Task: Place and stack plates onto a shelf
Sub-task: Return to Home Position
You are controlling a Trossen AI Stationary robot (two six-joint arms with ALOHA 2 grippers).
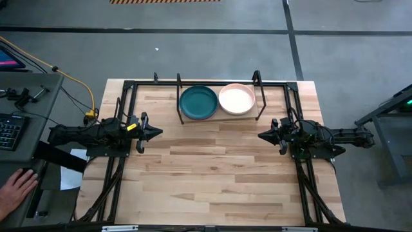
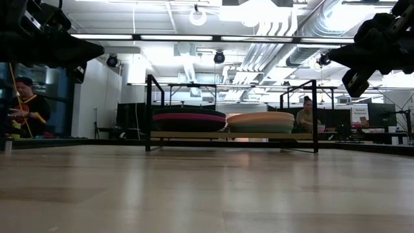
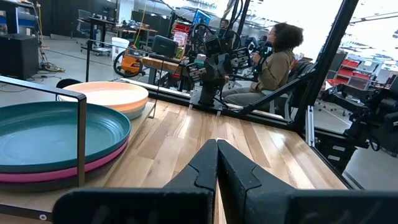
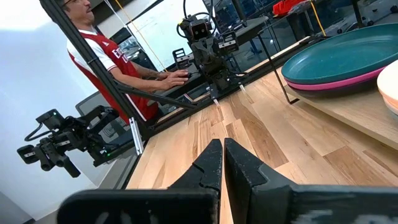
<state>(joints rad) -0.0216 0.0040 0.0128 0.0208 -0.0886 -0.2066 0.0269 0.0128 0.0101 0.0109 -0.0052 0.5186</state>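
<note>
Two stacks of plates rest on the shelf, a light-wood board in a black wire frame at the table's far edge. The left stack shows a dark teal plate on top, with a magenta plate and a dark one under it. The right stack has a pale pink plate on top. My left gripper hovers shut over the table's left side, away from the shelf. My right gripper hovers shut over the right side. Both point toward the table's middle.
Bare butcher-block tabletop stretches between and in front of the grippers. Black frame rails run along both table sides. A person's hand rests beside the table's left, near a keyboard. People sit in the room beyond the table.
</note>
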